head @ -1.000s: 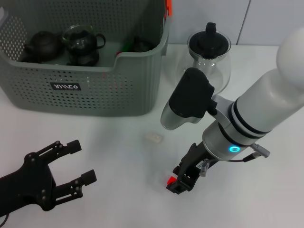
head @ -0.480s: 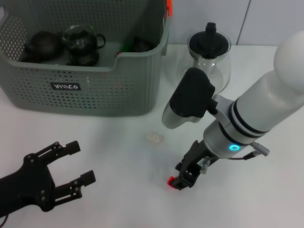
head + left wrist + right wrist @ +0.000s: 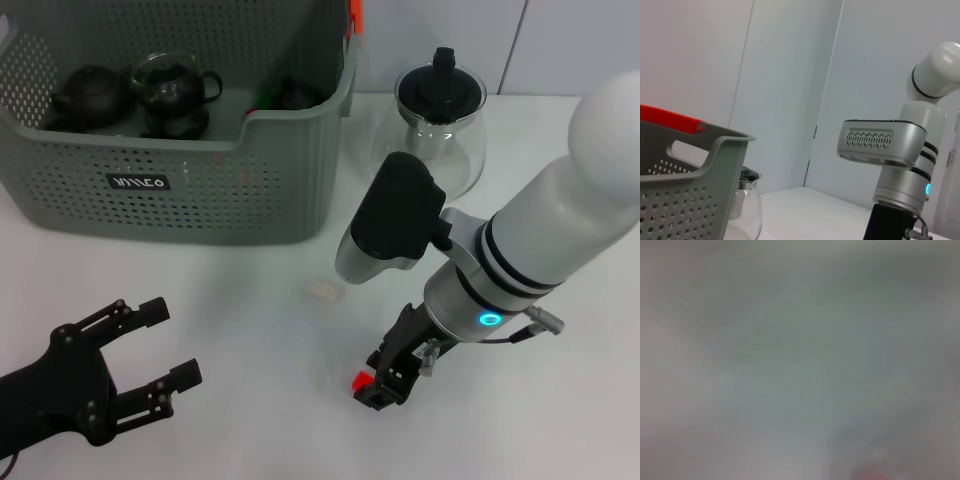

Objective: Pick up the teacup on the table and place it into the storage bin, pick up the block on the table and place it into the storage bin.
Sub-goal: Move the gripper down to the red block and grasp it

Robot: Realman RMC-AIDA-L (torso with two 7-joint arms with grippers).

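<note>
Reaching down to the white table (image 3: 230, 300), the right gripper (image 3: 383, 385) sits low at a small red block (image 3: 359, 380), which pokes out at the side of the black fingertips. Whether those fingers are clenched on it or merely beside it, I cannot tell; the wrist view is just a blur with a faint pink smudge.

The block looks tiny, rigid and light, so weight is no worry; my guess is the risk lies in it skidding or popping out of a shallow pinch. A grip across its two opposite flat sides, low and centred, looks best.

The left gripper (image 3: 150, 355) rests near the front of the table, well apart from the action, fingers spread wide and holding nothing.

Behind stands the storage bin (image 3: 200, 190), grey-green with perforated walls, with dark teapots and a glass cup inside. Its small black label (image 3: 137, 183) carries white lettering, but it reads upside down and I can't make it out. Just beside the bin is a glass teapot (image 3: 440, 120) with a black lid, and a small pale scrap (image 3: 324, 290) lies between bin and block.
</note>
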